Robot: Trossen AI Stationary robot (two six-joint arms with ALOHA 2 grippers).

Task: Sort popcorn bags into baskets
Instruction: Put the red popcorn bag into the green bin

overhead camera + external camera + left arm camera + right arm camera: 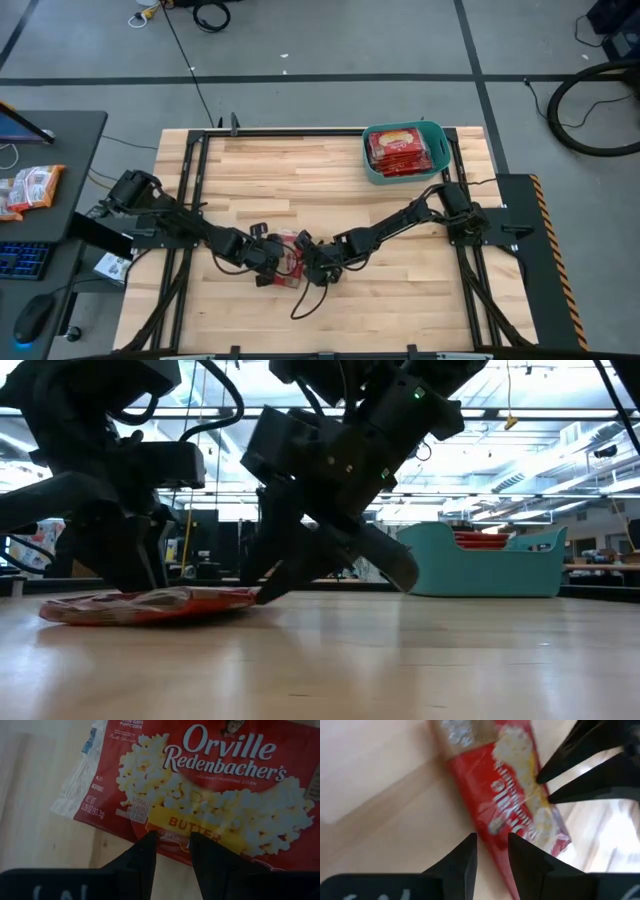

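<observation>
Nearby, orange-and-white snack bag (28, 188) on side desk (70, 150), cables (210, 14) beyond table (400, 300).

A wooden table (330, 190) sits on a grey floor (330, 40). To one side is a dark desk (60, 150) — on it a snack bag (28, 188), a keyboard (20, 262) and a mouse (30, 318). Black cables (590, 105) lie on the floor.

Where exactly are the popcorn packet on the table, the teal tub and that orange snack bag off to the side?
popcorn packet (210, 785): left wrist view, on its printed popcorn picture.
teal tub (470, 565): low view, on its near side wall.
orange snack bag (28, 188): high view, on the bag's middle, on the dark side desk.
</observation>
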